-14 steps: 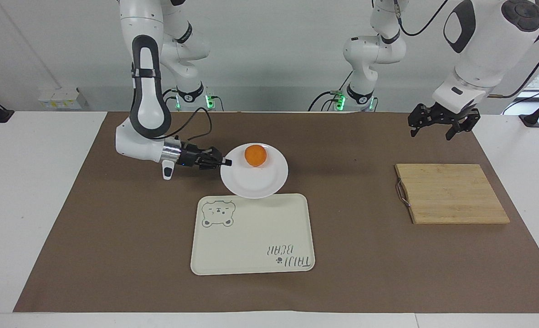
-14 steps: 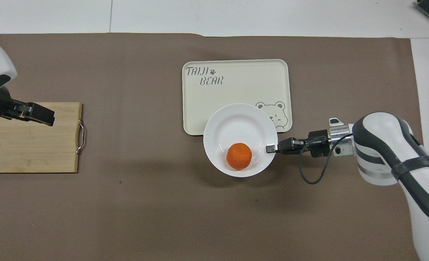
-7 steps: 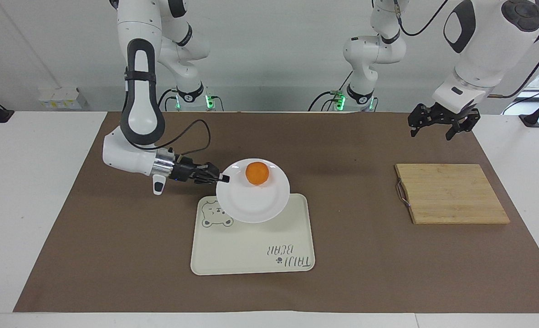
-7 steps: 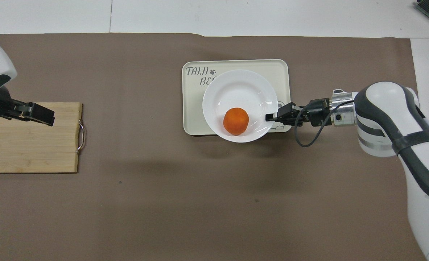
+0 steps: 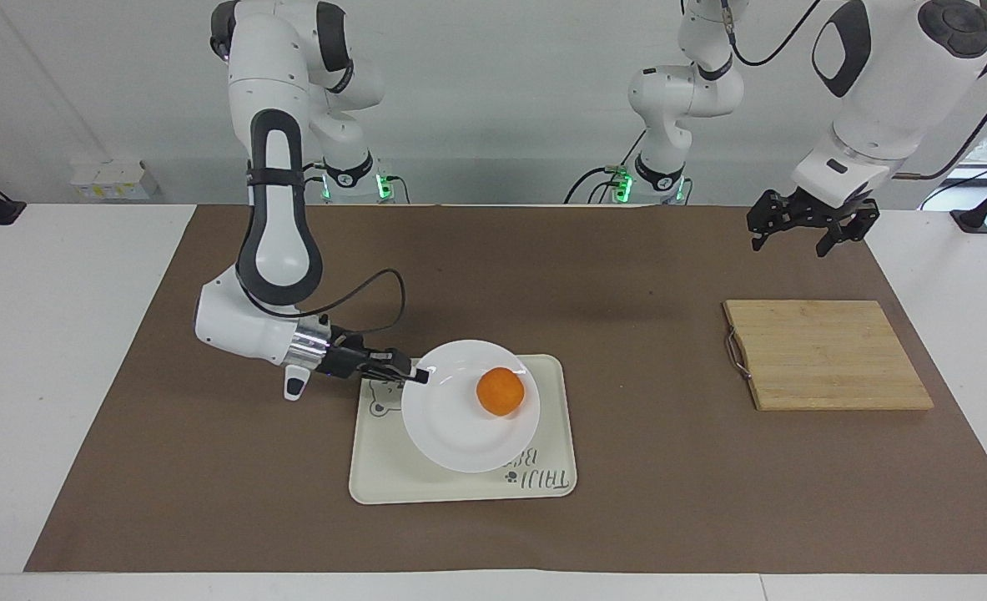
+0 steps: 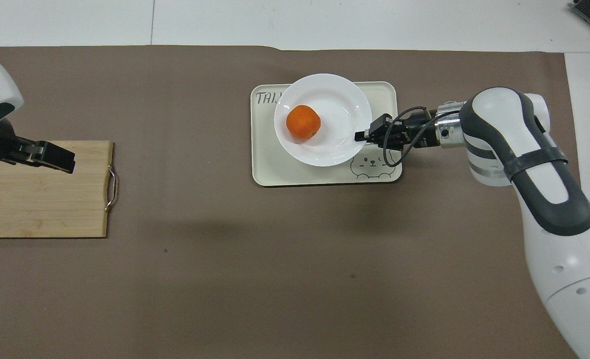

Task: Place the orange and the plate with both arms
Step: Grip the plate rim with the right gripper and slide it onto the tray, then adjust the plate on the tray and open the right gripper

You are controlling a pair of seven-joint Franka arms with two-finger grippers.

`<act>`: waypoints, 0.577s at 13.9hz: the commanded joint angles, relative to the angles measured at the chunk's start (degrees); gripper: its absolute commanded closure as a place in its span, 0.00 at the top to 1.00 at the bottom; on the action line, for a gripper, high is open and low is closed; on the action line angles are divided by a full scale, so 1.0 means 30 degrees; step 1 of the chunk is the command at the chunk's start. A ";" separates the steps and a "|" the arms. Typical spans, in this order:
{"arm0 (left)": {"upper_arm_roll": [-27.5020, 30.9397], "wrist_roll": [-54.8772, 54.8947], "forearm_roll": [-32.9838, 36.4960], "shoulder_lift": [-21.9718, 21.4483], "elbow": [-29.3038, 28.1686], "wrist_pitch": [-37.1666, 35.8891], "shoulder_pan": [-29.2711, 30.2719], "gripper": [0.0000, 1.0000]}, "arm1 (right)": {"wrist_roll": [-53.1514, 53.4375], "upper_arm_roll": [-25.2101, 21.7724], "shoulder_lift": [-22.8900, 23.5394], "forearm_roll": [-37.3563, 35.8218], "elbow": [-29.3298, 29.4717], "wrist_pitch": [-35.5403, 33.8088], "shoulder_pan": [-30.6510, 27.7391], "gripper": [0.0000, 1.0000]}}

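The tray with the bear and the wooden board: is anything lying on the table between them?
No. In both views only bare brown mat lies between the tray and the wooden board.

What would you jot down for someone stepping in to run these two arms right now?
Right gripper: shut on the plate's rim, holding it over the cream tray.
Left gripper: open, empty, waiting in the air above the wooden cutting board.
The orange sits on the plate, off centre.
Done: orange is on the plate, and the plate is over the tray.
Left: whether the plate already rests on the tray I cannot tell; if not, lower it, then release the rim and pull the right arm back.
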 commanded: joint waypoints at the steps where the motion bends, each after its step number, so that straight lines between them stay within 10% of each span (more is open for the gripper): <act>1: -0.0110 0.0099 0.0225 0.0035 0.0190 -0.0249 0.0159 1.00 | 0.0289 0.0166 0.0584 -0.0327 0.0939 -0.0058 -0.0160 0.00; 8: -0.0110 0.0099 0.0225 0.0035 0.0190 -0.0249 0.0159 1.00 | -0.2260 0.0195 0.1023 -0.0298 0.0558 0.0147 -0.0189 0.00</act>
